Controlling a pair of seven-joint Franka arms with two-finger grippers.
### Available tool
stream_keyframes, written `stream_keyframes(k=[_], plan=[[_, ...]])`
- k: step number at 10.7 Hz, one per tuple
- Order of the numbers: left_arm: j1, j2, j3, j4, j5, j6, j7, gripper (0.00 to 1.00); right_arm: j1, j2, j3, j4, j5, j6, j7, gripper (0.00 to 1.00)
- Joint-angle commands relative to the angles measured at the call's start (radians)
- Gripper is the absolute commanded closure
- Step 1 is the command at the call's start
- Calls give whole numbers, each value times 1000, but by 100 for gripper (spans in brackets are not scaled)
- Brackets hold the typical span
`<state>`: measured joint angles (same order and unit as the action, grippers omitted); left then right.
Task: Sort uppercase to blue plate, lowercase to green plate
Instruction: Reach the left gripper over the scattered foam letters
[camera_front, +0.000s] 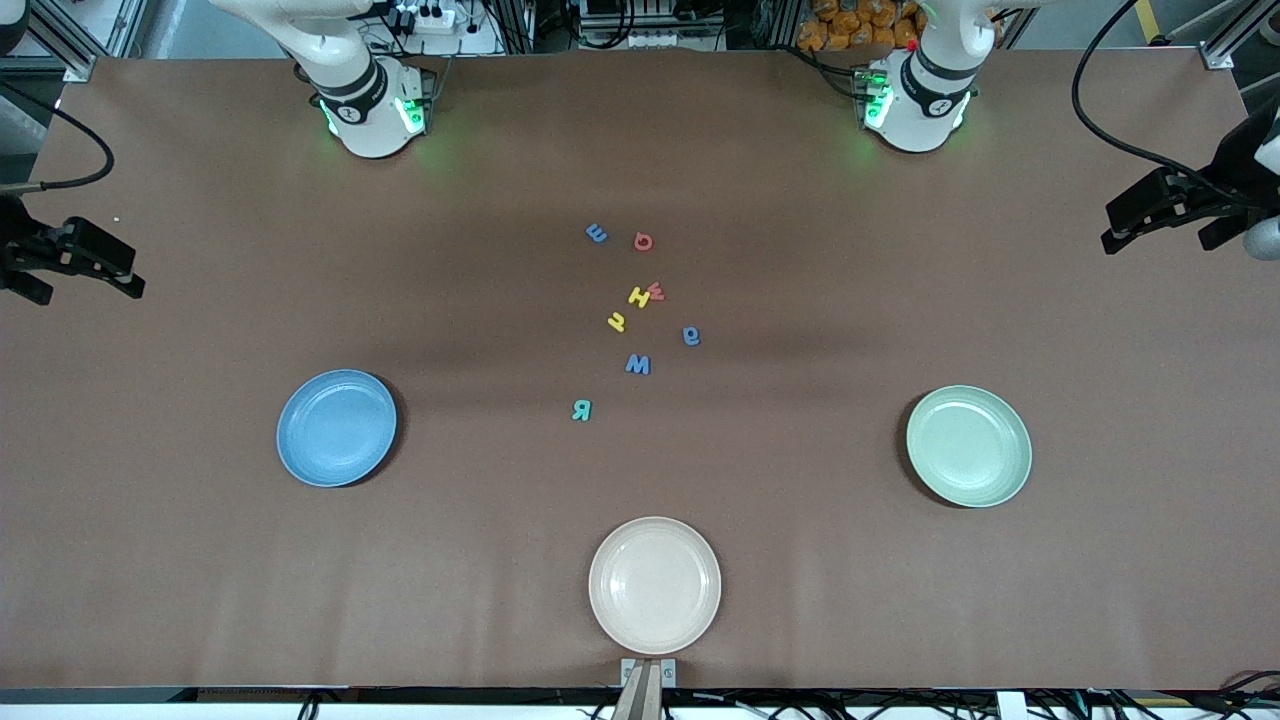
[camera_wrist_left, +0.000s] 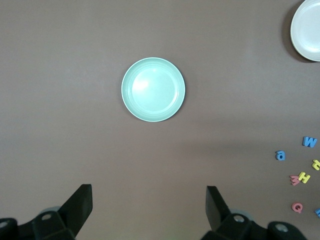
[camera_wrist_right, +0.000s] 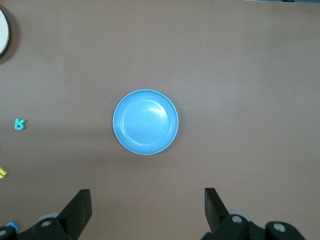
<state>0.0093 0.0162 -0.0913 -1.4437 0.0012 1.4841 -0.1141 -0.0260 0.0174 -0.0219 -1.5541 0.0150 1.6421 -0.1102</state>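
Observation:
Small flat letters lie mid-table. Uppercase: red Q (camera_front: 643, 241), yellow H (camera_front: 639, 297), blue W (camera_front: 638, 364), teal R (camera_front: 581, 410). Lowercase: red w (camera_front: 657, 290) touching the H, hooked yellow one (camera_front: 617, 321), round blue one (camera_front: 691, 336), another blue one (camera_front: 596, 233). The blue plate (camera_front: 336, 428) sits toward the right arm's end, the green plate (camera_front: 968, 445) toward the left arm's end. Both plates hold nothing. My right gripper (camera_wrist_right: 147, 204) hangs open high over the blue plate (camera_wrist_right: 145, 122). My left gripper (camera_wrist_left: 148, 201) hangs open high over the green plate (camera_wrist_left: 153, 89).
A cream plate (camera_front: 655, 585) holding nothing sits near the table's front edge, nearer the camera than the letters. A grey clamp (camera_front: 648, 672) sticks up at that edge. Both arm bases stand along the table's edge farthest from the camera.

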Motion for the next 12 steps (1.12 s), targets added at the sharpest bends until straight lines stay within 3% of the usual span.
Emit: stream_keyframes(k=[1, 6, 9, 12], plan=[[0, -19, -5, -14, 16, -1, 19, 0, 1, 9, 2, 20, -6, -5, 7, 0], [-5, 4, -28, -21, -28, 1, -10, 0, -3, 9, 0, 22, -6, -5, 7, 0], [-8, 22, -181, -50, -27, 24, -207, 0, -5, 9, 2, 20, -6, -10, 7, 0], [-23, 28, -327, -192, -29, 184, -303, 0, -9, 9, 0, 22, -7, -4, 6, 0]])
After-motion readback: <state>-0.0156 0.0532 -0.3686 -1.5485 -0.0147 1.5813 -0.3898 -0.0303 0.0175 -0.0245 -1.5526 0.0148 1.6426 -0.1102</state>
